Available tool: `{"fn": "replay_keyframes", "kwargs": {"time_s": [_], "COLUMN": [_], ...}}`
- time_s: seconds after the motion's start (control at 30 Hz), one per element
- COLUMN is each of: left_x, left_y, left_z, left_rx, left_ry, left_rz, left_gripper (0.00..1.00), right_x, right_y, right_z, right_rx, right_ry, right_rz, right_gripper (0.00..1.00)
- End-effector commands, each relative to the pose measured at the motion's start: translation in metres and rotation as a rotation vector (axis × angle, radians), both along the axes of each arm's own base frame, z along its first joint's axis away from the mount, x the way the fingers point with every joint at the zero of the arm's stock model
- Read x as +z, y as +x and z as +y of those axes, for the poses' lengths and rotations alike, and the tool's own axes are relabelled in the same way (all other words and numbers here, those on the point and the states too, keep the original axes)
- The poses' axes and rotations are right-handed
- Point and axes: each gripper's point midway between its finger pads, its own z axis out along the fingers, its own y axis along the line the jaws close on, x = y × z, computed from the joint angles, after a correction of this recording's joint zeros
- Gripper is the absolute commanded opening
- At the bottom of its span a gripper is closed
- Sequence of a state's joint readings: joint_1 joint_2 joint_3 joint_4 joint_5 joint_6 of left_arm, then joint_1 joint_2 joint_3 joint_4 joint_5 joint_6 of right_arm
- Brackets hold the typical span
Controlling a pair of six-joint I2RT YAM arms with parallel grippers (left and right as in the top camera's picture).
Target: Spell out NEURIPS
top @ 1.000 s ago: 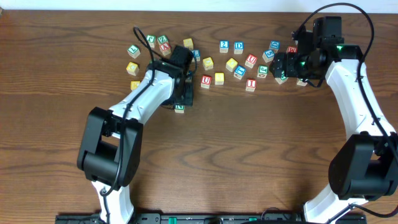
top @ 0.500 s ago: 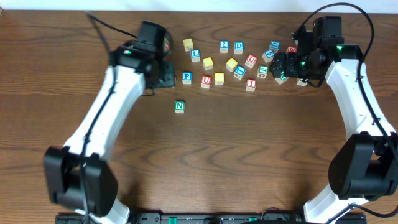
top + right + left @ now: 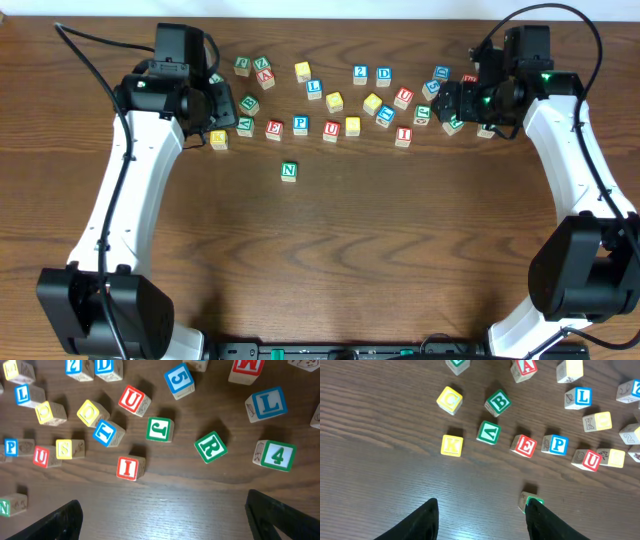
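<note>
Inspecting the bench (image 3: pixel 400 250), we find the N cube (image 3: pixel 289 171) alone near the centre; E cube (image 3: pixel 273 128), P cube (image 3: pixel 300 125) and U cube (image 3: pixel 331 130) stand in line toward the far edge. Left gripper (image 3: pixel 482 510) and right gripper (image 3: pixel 162 505) hold nothing, both with fingers spread.

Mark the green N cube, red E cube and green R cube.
green N cube (image 3: pixel 289 171), overhead view, top face.
red E cube (image 3: pixel 524 446), left wrist view, lettered top face.
green R cube (image 3: pixel 210 447), right wrist view, lettered top face.
</note>
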State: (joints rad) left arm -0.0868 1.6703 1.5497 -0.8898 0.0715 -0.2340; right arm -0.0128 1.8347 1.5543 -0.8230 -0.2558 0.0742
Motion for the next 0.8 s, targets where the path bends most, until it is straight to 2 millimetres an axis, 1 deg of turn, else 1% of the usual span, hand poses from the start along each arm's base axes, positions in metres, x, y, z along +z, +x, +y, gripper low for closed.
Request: {"fn": "replay_keyframes", "kwargs": {"time_s": [0.0, 0.17, 0.3, 0.53, 0.77], "left_x": [0.001, -0.004, -0.007, -0.009, -0.016], "left_y": [0.004, -0.002, -0.004, -0.008, -0.015], "left_z": [0.004, 0.005, 0.005, 0.005, 0.005], "left_rx": [-0.013, -0.034, -0.034, -0.034, -0.035], "left_ry": [0.024, 0.036, 0.036, 0.037, 0.039], "left_rz": [-0.005, 0.022, 0.035, 0.052, 0.086], "left_gripper": [0.55, 0.55, 0.55, 0.55, 0.55], "right_x": [0.002, 0.005, 0.004, -0.005, -0.008], "right_y": [0.001, 0.005, 0.002, -0.02, -0.031], "right_z": [0.002, 0.018, 0.032, 0.049, 0.068], "right_rx": [-0.053, -0.021, 0.008, 0.049, 0.094], "right_ry": [0.046, 0.052, 0.05, 0.046, 0.042], "right_rz": [0.005, -0.016, -0.01, 0.075, 0.107], "right_gripper": [0.98, 0.96, 0.96, 0.96, 0.96]}}
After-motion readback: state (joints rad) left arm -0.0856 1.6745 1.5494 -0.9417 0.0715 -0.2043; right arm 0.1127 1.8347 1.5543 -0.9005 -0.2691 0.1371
